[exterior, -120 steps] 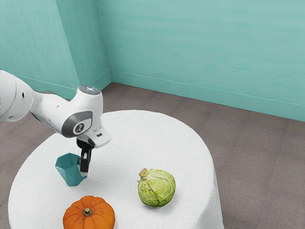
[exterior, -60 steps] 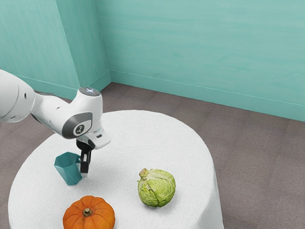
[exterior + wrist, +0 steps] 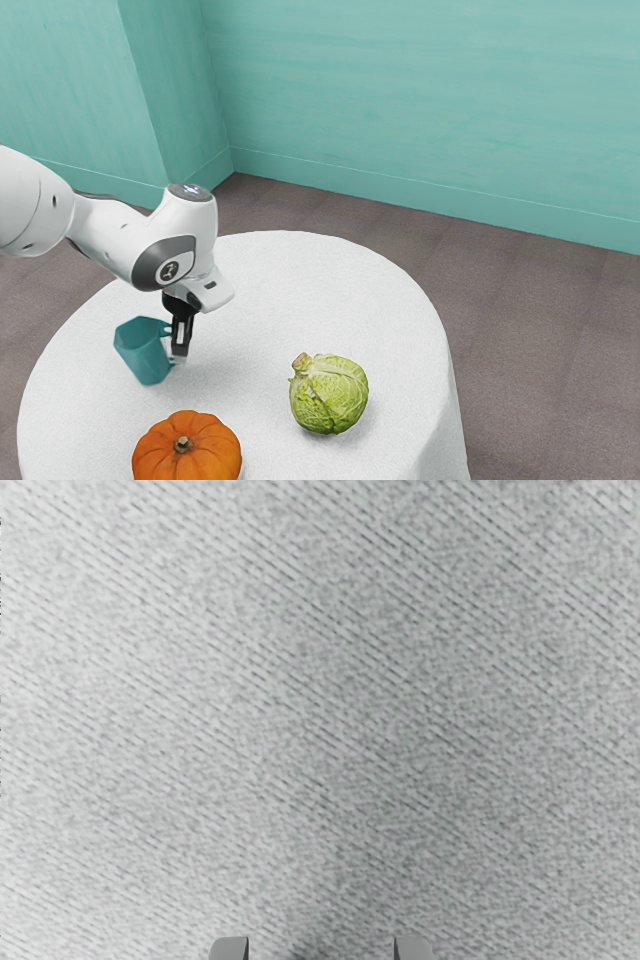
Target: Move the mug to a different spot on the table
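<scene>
Item 1: mug [image 3: 141, 355], teal, faceted. It is sitting near the table edge at the exterior view's left, appearing slightly tilted. Whether its base is resting fully on the cloth is not showing.

Item 2: gripper [image 3: 180, 344], black. It is hanging down from the white arm [image 3: 115, 240] and pointing at the table, its tip at the mug's handle on the side toward the exterior view's right. Jaws: apart.

Item 3: table [image 3: 330, 285], round, wearing a white cloth that is draping over the edge. In the wrist view the cloth [image 3: 320, 700] is showing as a grey diagonal weave under the hand.

Item 4: pumpkin [image 3: 187, 447], orange, lying near the front edge, just beyond the mug toward the viewer.

Item 5: cabbage [image 3: 329, 393], green, lying to the exterior view's right of the pumpkin, well apart from the mug.
</scene>
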Available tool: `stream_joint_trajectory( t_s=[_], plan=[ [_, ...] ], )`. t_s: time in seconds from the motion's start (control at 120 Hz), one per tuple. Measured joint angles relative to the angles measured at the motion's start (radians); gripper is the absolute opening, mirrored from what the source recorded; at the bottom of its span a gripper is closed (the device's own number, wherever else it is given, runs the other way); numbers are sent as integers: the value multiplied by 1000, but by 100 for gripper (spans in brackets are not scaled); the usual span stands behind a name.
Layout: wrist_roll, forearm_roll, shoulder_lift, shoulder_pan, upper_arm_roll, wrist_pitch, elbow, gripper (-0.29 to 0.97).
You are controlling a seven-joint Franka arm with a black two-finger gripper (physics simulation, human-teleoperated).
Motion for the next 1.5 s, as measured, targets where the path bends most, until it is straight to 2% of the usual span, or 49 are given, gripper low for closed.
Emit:
stream_joint_trajectory(
  t_s=[0.192,0.533,0.983,1.225,1.5],
  plan=[
    [-4,19,0,-5,0,-8,17,5],
    [-12,92,1,-46,-3,-88,142,-3],
    [-26,181,180,-160,-15,-229,360,-5],
    [-28,180,245,-213,-17,-298,448,-4],
    [-29,176,299,-226,-17,-316,477,-6]
  ],
)
